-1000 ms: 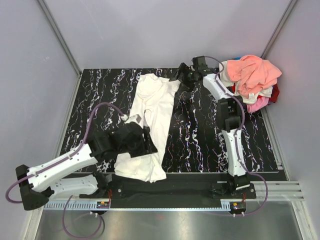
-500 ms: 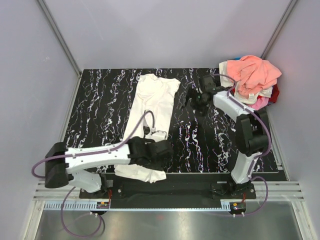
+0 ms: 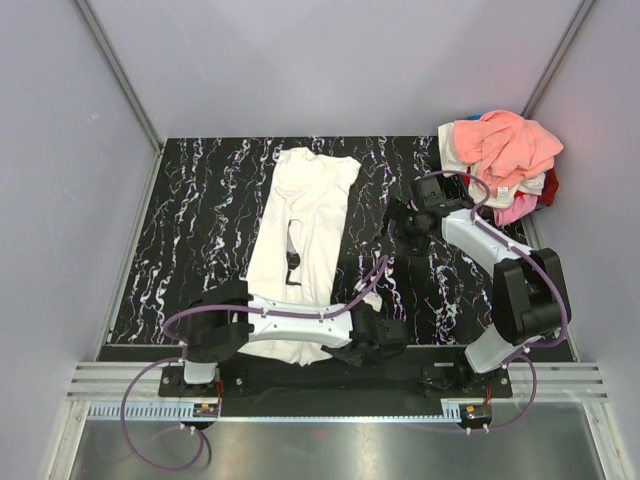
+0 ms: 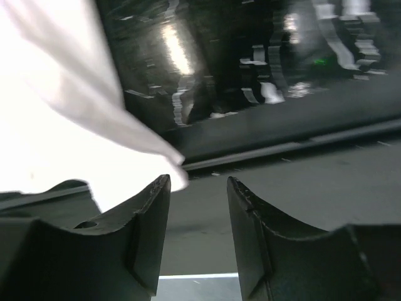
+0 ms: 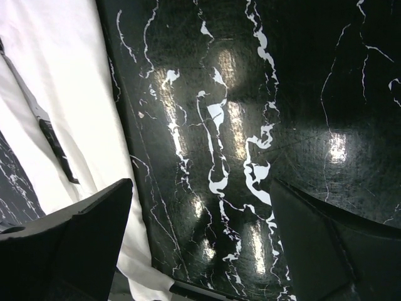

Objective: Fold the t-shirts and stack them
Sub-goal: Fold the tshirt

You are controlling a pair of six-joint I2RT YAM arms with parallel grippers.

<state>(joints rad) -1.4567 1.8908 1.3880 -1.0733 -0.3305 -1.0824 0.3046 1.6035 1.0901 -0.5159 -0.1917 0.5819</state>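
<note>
Black marbled table point(image 3: 190, 230), white t-shirt point(image 3: 305, 230) just beside left jaws

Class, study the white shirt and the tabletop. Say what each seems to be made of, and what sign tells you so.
White shirt: soft matte cloth, perhaps a cotton knit; it lies limp, with creases and folded edges.
Tabletop: black with white veins like marble, and glossy, since lights reflect in it; it may be only a printed laminate.

Robot lab cell: plain grey walls point(image 3: 300, 60), black marbled table point(image 3: 200, 200), aluminium rail point(image 3: 590, 378).
</note>
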